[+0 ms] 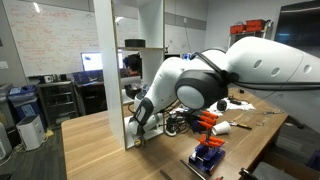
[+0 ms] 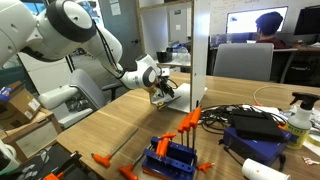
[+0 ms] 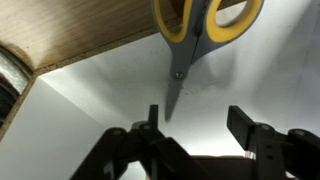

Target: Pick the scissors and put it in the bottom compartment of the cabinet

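Observation:
The scissors (image 3: pixel 196 28), with yellow loop handles and thin grey blades, lie flat on a white surface in the wrist view, blade tips pointing toward my gripper (image 3: pixel 197 115). The gripper is open and empty, its fingers just short of the blade tips and not touching them. In both exterior views the gripper (image 1: pixel 140 123) (image 2: pixel 160 92) is low at the foot of the tall white cabinet (image 1: pixel 127 60) (image 2: pixel 186 50), reaching into its bottom compartment (image 2: pixel 178 95). The scissors are partly visible in both exterior views.
The wooden table (image 1: pixel 100 150) carries an orange-and-black tool pile (image 1: pixel 205 121) and a blue rack with orange tools (image 2: pixel 174 155). A black box with cables (image 2: pixel 250 122), a bottle (image 2: pixel 298 120) and a white object (image 2: pixel 262 170) lie further along.

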Tool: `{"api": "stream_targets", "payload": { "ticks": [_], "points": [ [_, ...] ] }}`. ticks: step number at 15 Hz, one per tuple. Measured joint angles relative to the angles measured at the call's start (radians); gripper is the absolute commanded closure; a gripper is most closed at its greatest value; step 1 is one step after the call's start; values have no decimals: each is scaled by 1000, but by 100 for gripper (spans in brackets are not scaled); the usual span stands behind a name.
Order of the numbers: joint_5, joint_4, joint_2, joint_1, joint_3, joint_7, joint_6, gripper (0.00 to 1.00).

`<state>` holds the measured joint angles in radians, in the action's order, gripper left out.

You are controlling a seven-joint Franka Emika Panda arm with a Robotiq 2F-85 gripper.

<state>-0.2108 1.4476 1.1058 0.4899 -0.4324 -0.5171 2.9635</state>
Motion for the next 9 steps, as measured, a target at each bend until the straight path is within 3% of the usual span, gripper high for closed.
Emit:
{"api": "stream_targets", "payload": {
  "ticks": [9],
  "points": [
    [91,-24,-18,-6,-6,-47,-160,0]
  ]
}}
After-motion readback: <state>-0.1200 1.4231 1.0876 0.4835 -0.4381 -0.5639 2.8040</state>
